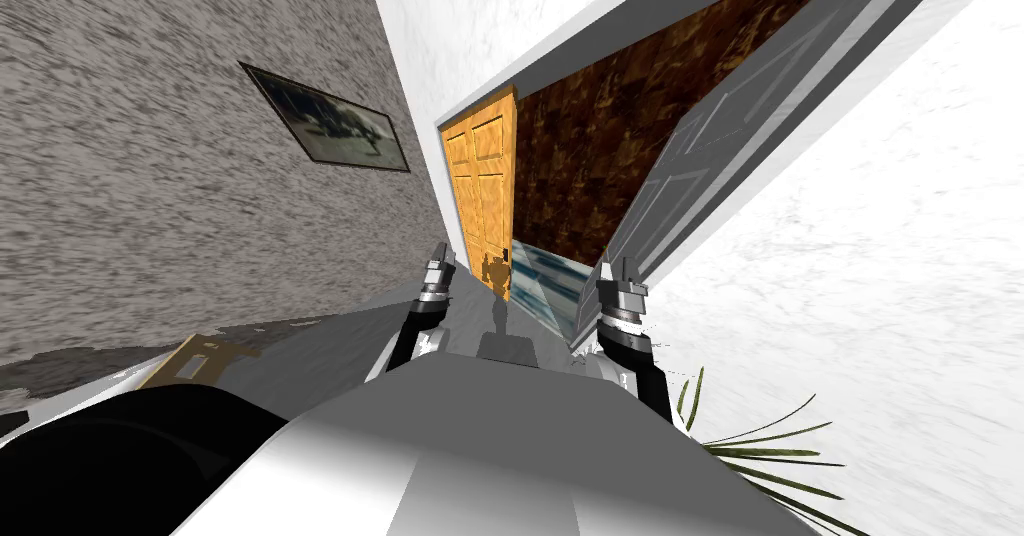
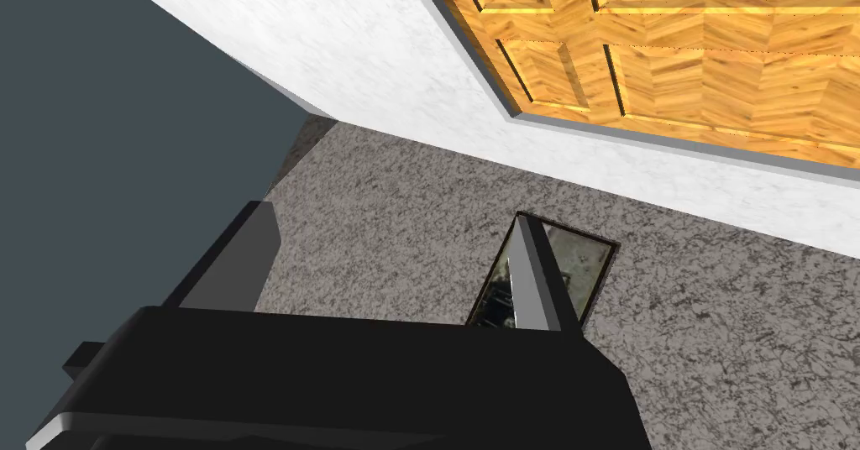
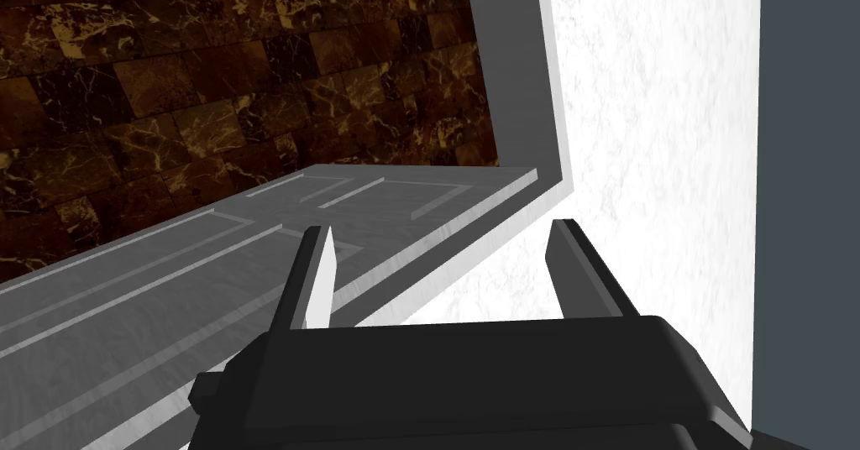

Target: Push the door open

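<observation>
— What's hard to make out?
— The grey door is cut off low down behind the right gripper. It may be touching a finger; I can't tell.
— Where is it, and which way does it face?
— At the right, upright, swung far inward toward the brown marbled wall, with the orange door to its left.
— The fingers?
— Apart on both, the left gripper too.
</observation>
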{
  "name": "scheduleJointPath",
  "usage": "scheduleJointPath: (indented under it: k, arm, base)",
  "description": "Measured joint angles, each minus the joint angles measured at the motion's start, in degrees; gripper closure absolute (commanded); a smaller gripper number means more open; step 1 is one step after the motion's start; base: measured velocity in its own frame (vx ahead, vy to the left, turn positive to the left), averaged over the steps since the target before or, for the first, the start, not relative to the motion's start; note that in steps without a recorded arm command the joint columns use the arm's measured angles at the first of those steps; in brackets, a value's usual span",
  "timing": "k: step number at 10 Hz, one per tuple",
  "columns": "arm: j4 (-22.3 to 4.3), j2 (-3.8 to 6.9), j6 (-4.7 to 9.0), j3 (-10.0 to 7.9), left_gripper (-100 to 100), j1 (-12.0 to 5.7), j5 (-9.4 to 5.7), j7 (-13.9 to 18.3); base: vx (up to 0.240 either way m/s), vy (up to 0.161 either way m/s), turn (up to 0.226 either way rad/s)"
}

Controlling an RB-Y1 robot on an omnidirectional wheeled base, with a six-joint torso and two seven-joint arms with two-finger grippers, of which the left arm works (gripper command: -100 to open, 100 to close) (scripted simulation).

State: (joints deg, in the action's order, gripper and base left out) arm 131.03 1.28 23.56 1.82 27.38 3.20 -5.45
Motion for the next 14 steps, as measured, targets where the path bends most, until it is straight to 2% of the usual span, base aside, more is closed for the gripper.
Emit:
scheduleJointPath:
  k: [8,10,12,14]
  arm:
    - [-9.44,1.28,2.26,1.6,-100,-2.34,-0.29,0.99]
    - [-12.76,1.48,3.22,2.14,-100,-3.25,-0.33,1.18]
    - [-15.33,1.96,4.0,2.74,-100,-3.34,-0.5,1.64]
    - [-19.03,2.25,4.96,3.14,-100,-4.68,-0.66,2.07]
  base:
    - [0.095,0.04,-0.057]
    - [0.086,0.047,-0.073]
    - [0.085,0.07,-0.08]
    - [0.095,0.061,-0.081]
